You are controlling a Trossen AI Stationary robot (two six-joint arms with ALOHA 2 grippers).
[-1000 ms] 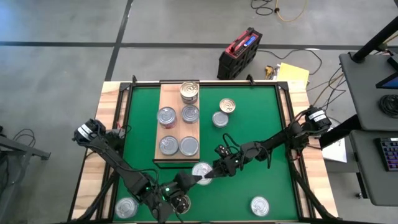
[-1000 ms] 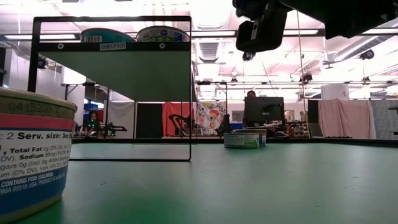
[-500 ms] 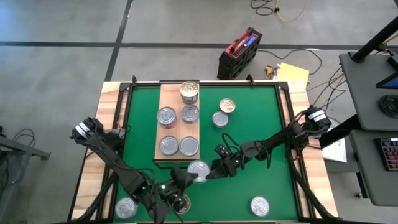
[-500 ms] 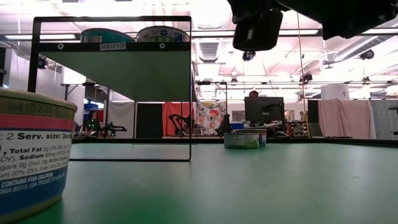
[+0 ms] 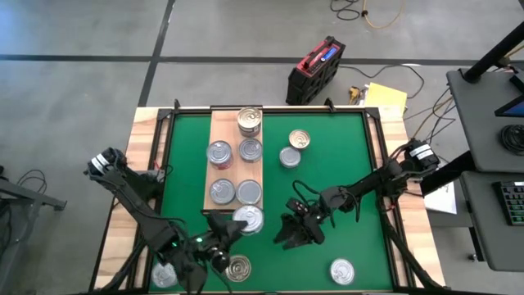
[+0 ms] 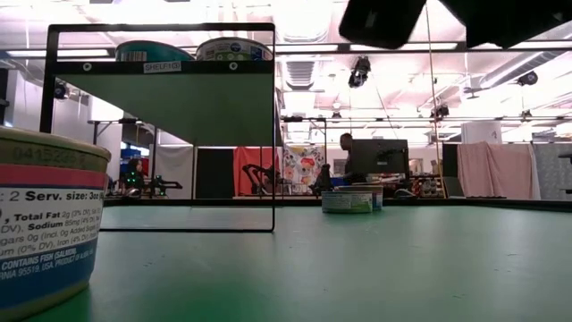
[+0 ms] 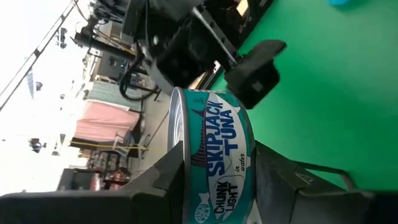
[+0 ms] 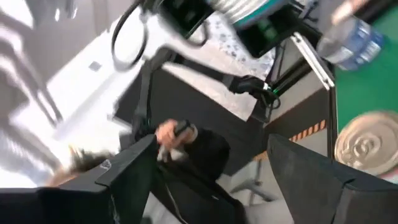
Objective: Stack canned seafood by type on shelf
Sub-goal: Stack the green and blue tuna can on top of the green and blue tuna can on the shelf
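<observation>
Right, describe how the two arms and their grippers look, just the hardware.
Both arms are dark, slim and jointed, with black cables looped along the links. The left gripper has green indicator lights glowing on the arm behind it; its fingers are broad, flat and matt black. The right gripper is likewise black, and its fingers are wide, dark, angular blades.

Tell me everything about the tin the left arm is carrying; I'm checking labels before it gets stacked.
The tin is a flat round metal can with a teal label reading "Skipjack Tuna, chunk light, in water" and a silver lid. The left tool is shut on its sides. From above it sits just off the wooden shelf's near edge, over the green mat.
</observation>
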